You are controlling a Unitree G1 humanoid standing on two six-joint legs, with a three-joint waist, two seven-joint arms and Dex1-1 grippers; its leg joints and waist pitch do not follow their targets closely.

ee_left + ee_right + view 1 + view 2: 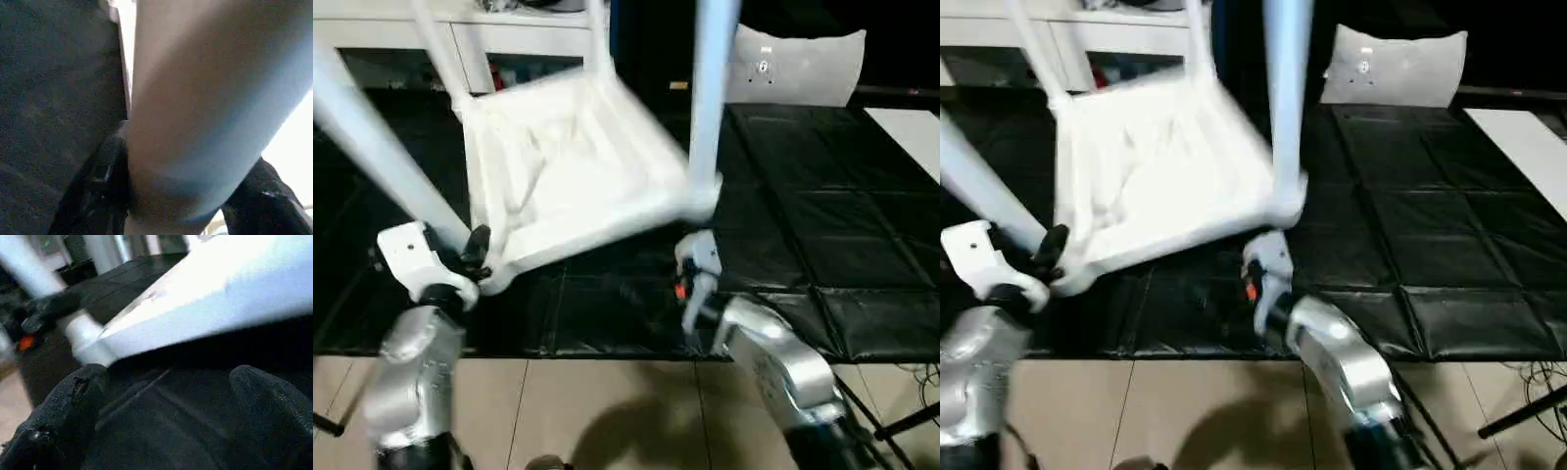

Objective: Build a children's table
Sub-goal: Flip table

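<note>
White plastic children's table (573, 176) upside down, tilted over black-covered work table, near its front edge; legs up. Left gripper (475, 257) clenched on long tapered leg (205, 107) at near-left corner socket. Right gripper (166, 401) spread wide, empty, under near-right corner. Likely light, stiff, slick; grip leg bases, rim.

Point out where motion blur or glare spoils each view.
Left eye view: the table top smears with motion. Right eye view: the same smear. Left wrist view: one leg looms soft, glare at the edge. Right wrist view: the top's edge blurs and glares.
</note>
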